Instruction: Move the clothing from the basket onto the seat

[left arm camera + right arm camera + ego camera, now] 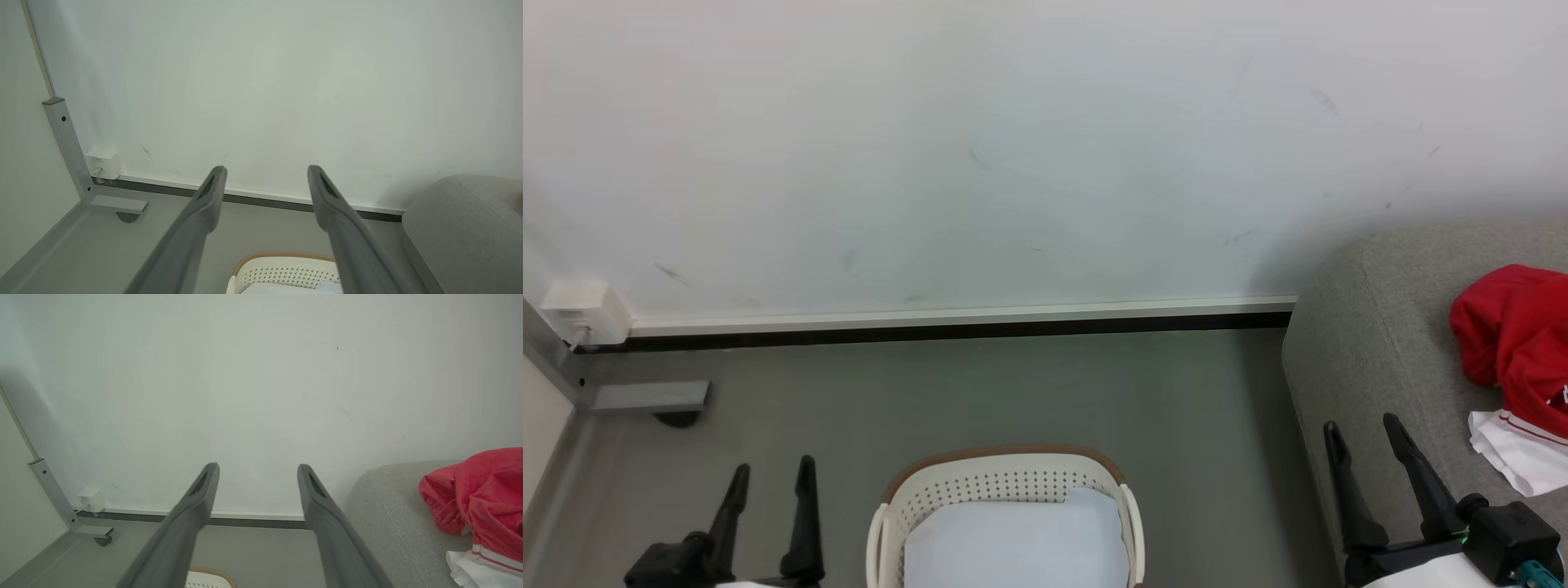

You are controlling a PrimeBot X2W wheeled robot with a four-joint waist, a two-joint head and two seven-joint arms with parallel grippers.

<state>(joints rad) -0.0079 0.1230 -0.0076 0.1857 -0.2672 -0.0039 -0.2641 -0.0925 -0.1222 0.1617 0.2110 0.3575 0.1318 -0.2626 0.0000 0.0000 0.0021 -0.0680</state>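
Observation:
The red clothing (1515,343) with white trim lies bunched on the grey seat (1372,343) at the right; the right wrist view shows the clothing (478,498) on the seat (388,514) too. On the floor at the bottom centre stands the cream basket (1005,478) with a brown rim, holding a flat pale bluish-white pad (1017,539). My left gripper (772,469) is open at the lower left, beside the basket. Over the seat's left edge my right gripper (1364,429) is open and holds nothing. The left wrist view shows the basket (286,271) below the open left gripper (265,169).
A white wall (1013,147) with a dark baseboard runs across the back. A white box (584,314) and a grey metal frame foot (649,396) sit at the left corner. Grey floor (1013,392) lies between wall, basket and seat.

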